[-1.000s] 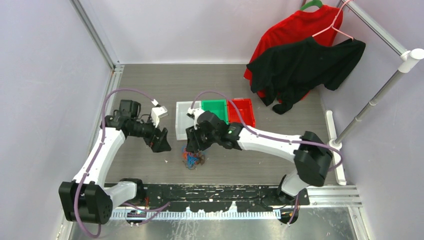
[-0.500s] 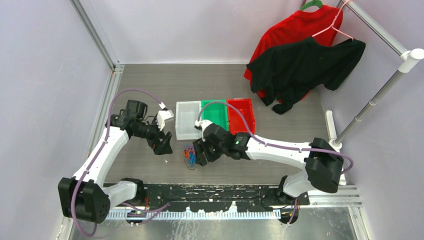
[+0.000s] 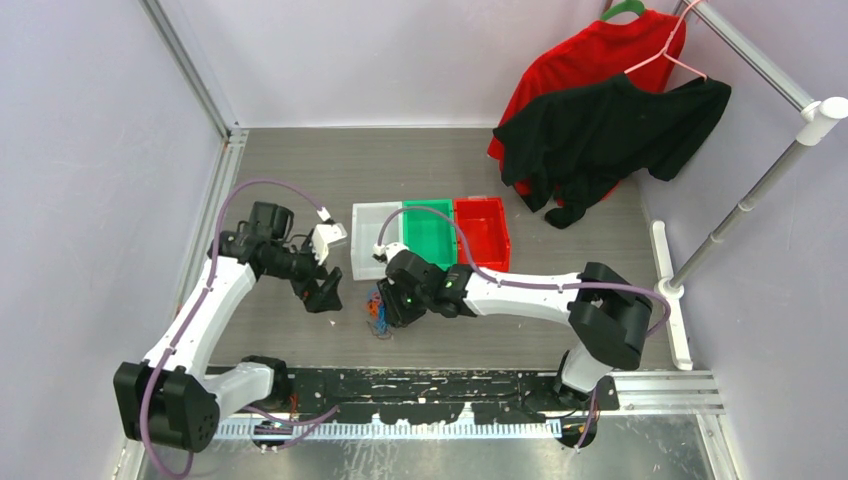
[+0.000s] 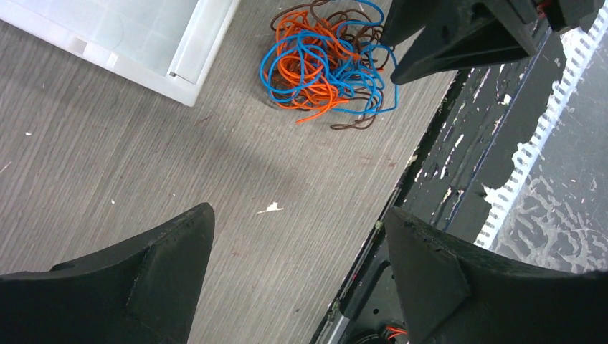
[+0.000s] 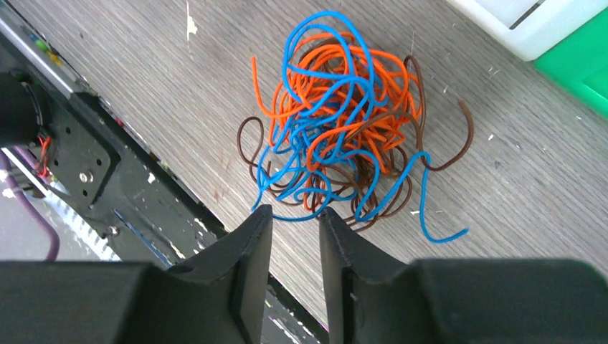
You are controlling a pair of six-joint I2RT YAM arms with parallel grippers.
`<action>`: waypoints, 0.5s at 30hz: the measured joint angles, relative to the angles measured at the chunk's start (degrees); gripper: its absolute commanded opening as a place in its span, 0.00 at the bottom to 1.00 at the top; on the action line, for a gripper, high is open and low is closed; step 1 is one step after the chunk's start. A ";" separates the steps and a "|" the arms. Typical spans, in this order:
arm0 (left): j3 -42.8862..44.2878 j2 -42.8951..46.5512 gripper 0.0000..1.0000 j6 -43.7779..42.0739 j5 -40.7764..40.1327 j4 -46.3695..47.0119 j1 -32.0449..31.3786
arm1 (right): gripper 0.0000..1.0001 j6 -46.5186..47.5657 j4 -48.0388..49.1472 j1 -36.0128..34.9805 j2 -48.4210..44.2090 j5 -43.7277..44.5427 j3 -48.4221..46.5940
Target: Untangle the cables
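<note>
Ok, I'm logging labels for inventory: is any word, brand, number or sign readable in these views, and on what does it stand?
No readable text anywhere.
The white bin, green bin and red bin are blank.
The cables carry no print.
The red shirt and black shirt show no logo.

blue, orange, brown cables (image 5: 337, 136), green bin (image 3: 428, 238)

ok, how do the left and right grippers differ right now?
The left gripper has jaws wide apart; the right gripper shows only a narrow gap. Left hangs clear of the cables, with table between; right has its tips at the tangle's edge, though a pinched strand can't be confirmed. Both point down at the table.
</note>
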State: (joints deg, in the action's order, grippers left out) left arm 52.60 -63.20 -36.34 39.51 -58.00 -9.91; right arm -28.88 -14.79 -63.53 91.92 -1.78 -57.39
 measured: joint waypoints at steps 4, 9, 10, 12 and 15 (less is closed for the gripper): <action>0.00 0.22 0.89 -0.13 -0.09 -0.20 0.00 | 0.06 -0.57 1.18 0.00 1.14 0.74 -0.81; 0.00 0.35 0.89 -0.15 -0.17 -0.79 0.00 | 0.01 -1.27 2.14 0.00 1.22 1.31 -1.16; 0.00 0.48 0.89 -0.15 -0.28 -0.90 0.00 | 0.01 -1.27 2.34 0.00 1.20 1.33 -1.22; 0.00 0.79 0.88 -0.17 -0.46 -1.16 0.00 | 0.01 -1.27 2.56 0.00 0.90 1.38 -1.22; 0.00 1.25 0.88 -0.20 -0.48 -1.57 0.00 | 0.01 -1.33 2.54 0.00 -0.83 1.60 -1.22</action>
State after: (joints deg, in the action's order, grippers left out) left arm 52.60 -61.95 -36.53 39.03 -59.57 -9.91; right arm -30.22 -12.25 -63.53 91.09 -0.19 -58.61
